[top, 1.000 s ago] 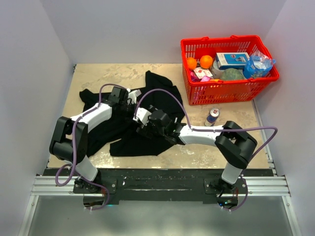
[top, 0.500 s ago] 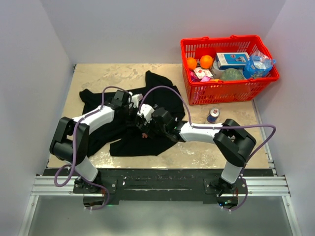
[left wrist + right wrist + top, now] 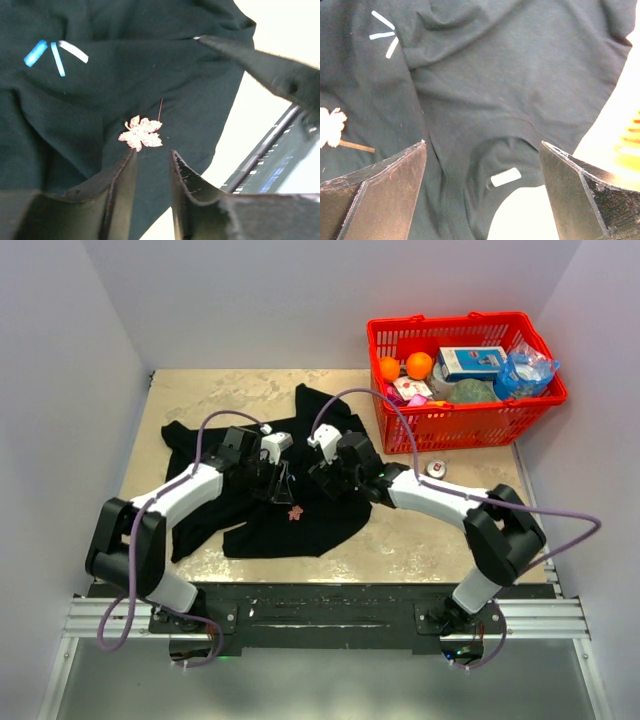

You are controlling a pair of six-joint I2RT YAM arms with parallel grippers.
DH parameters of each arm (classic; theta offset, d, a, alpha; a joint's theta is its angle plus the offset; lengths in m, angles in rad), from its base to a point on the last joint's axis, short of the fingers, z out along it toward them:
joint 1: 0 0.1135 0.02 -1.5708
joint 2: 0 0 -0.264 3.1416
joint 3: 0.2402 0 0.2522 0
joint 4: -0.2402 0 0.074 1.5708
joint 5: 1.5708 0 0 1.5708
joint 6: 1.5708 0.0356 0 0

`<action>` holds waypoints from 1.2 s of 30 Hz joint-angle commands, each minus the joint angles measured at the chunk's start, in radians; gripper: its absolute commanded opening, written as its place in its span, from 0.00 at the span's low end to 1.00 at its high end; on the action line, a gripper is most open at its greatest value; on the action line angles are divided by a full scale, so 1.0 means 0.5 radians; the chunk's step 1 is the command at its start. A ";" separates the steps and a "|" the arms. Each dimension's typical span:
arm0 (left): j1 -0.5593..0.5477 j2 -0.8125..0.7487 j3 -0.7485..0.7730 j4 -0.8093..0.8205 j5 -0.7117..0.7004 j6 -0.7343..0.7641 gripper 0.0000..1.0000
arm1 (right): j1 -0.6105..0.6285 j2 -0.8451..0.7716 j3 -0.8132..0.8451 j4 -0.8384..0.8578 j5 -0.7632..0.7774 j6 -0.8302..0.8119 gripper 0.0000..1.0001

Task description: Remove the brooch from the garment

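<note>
Leaf-shaped brooch [image 3: 141, 133] on black T-shirt [image 3: 75, 110], middle of surface [image 3: 200, 390], just beyond left gripper [image 3: 152, 152]: jaws narrowly parted, grasping nothing. Right gripper [image 3: 483, 145] above white neck label [image 3: 506, 177]: jaws spread wide, empty.

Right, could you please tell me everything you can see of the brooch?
The brooch is a small maple-leaf shape, pale pink-gold with a glittery look and jagged lobes. A thin straight pin sticks out from one edge. It lies flat on the black garment, between the two arms in the top view, resting on the cloth. Whether it is pinned through the cloth cannot be told. The left gripper hangs right beside it with fingers apart, still several centimetres short of touching.
</note>
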 commanded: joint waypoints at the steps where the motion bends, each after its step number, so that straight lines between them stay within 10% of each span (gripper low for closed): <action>1: -0.104 -0.265 -0.114 0.123 -0.095 0.550 0.41 | -0.016 -0.276 0.095 -0.247 -0.002 -0.020 0.97; 14: -0.654 -0.431 -0.580 0.731 -0.920 0.814 0.70 | -0.104 -0.601 0.089 -0.318 0.050 -0.085 0.99; 36: -0.703 -0.060 -0.378 0.661 -1.273 0.799 0.42 | -0.243 -0.798 -0.098 -0.299 -0.027 0.001 0.99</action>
